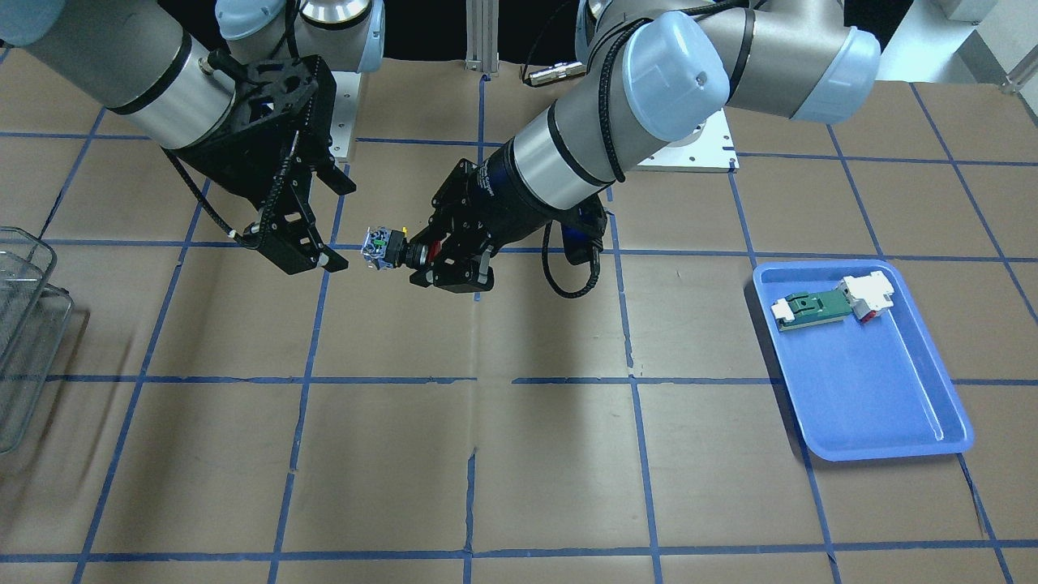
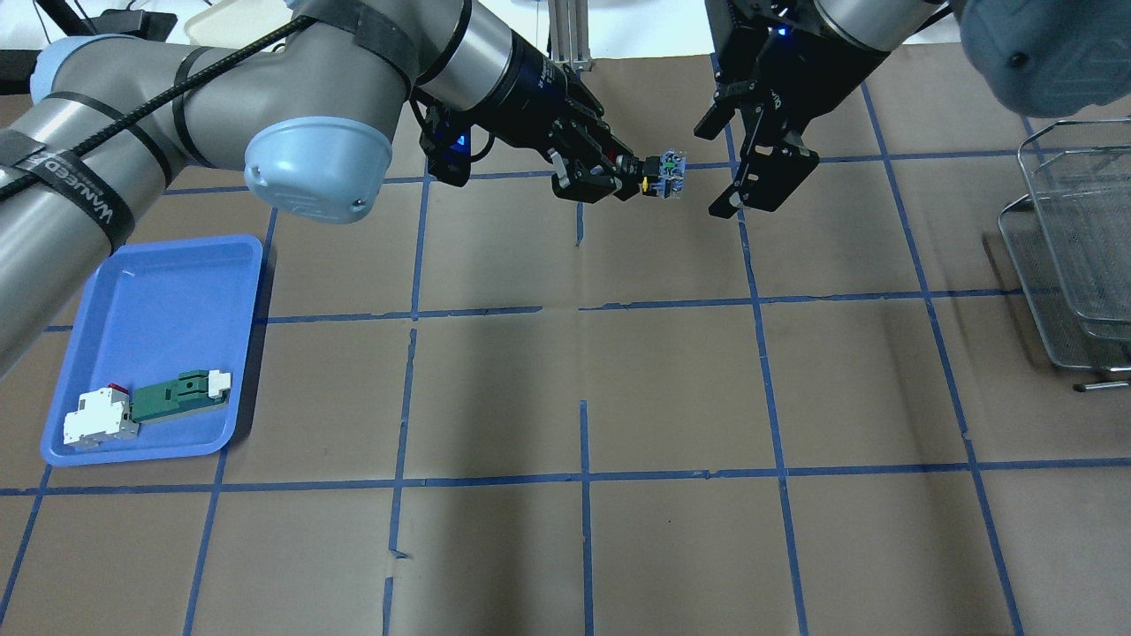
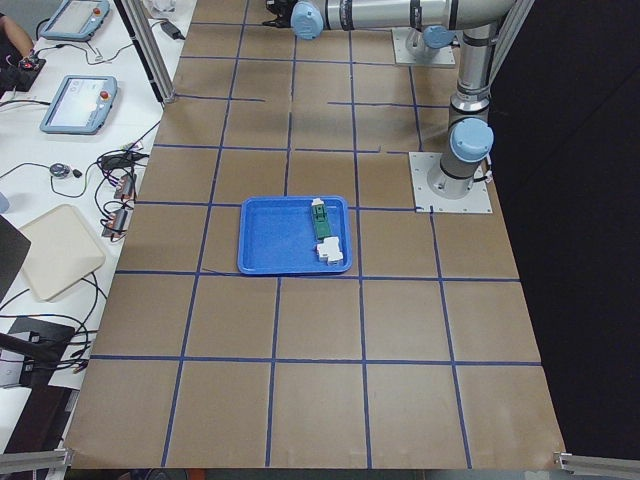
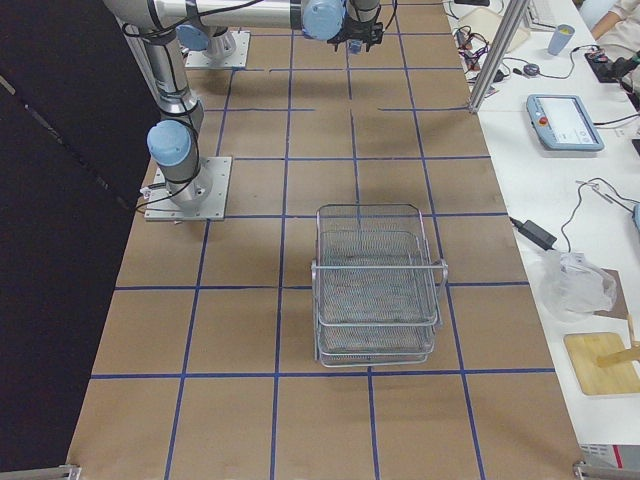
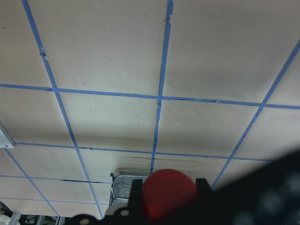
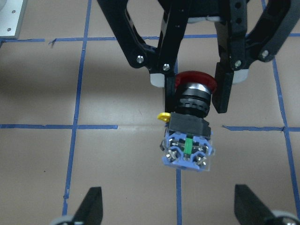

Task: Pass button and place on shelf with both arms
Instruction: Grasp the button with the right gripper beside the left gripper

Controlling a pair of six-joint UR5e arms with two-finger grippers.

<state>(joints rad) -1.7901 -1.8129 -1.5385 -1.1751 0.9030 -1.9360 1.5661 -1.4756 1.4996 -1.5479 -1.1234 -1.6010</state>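
While the left arm (image 1: 568,154) reaches high and slants steeply down over the middle of the table, the right arm (image 1: 154,89) faces it from the other side, wrist angled down toward the same spot. Both hang above the table (image 1: 486,454), which is covered in brown paper ruled into squares by blue tape. A blue tray (image 1: 884,405) sits toward the robot's left end with a green-and-white part (image 1: 811,307) lying in it. The wire shelf (image 2: 1074,247) stands at the robot's right end, well apart from both arms. Along the side of the table opposite the robot runs a white bench (image 3: 60,200) with tablets and cables on it.

The left claw (image 2: 632,172) is clamped on the button (image 2: 664,174), its fingers (image 6: 224,91) pressing either side of the red cap. This holds the button in the air with its blue-and-white block pointing at the other arm. The right claw (image 2: 724,168) is spread wide, just beside that block and not touching it.
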